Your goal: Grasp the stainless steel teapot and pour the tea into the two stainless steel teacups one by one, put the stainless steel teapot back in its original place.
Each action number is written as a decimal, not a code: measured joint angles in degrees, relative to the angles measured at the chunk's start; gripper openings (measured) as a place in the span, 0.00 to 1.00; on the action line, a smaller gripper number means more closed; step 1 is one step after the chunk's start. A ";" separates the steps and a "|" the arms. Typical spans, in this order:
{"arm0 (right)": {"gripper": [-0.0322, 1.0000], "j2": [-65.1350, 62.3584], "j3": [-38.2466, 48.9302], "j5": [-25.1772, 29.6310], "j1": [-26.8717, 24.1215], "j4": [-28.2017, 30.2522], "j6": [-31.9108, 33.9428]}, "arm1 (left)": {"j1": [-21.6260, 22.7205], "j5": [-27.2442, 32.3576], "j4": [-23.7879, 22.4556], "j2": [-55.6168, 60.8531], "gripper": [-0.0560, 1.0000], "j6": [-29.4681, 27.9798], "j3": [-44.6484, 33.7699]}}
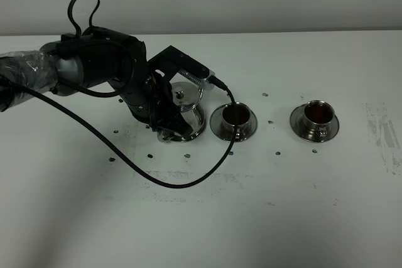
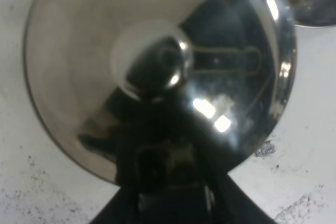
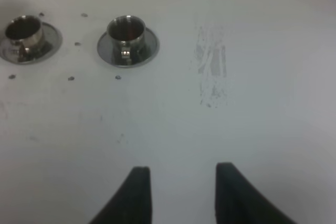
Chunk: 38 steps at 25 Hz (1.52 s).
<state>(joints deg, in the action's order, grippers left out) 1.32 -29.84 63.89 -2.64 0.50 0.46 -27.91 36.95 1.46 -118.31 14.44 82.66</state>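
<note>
Both cups (image 1: 235, 119) (image 1: 316, 118) beside the teapot (image 1: 183, 108) look filled, the left fingers' grip hidden, the right fingers (image 3: 178, 192) apart.

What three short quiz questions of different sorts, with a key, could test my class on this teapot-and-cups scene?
1. True or false: both teacups hold dark liquid.
2. Which arm is at the teapot: (a) left, (b) right?
3. Fill in: the right gripper has its jaws ____ over bare table.

Key: 1 true; 2 a; 3 open.
</note>
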 joint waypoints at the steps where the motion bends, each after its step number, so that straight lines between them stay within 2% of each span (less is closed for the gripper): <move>1: 0.34 0.00 0.00 0.00 0.00 0.00 0.00 | 0.00 0.00 0.00 0.00 0.31 -0.01 0.00; 14: 0.34 0.00 0.00 0.00 0.00 0.00 0.00 | 0.00 0.90 0.00 3.82 0.36 -0.06 0.00; 24: 0.34 0.00 0.00 0.00 0.00 0.00 0.00 | 0.00 5.22 0.12 11.09 0.48 -0.06 0.00; 32: 0.34 0.00 0.00 0.00 0.00 0.00 0.00 | 0.00 7.43 -0.11 20.93 0.49 -0.06 0.00; 38: 0.34 0.00 0.00 0.00 0.00 0.00 0.00 | 0.00 7.54 -0.11 22.36 0.49 -0.06 0.00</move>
<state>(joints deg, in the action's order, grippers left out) 1.32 -29.84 63.89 -2.64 0.50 0.46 -27.91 44.49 1.34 -95.95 14.39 82.66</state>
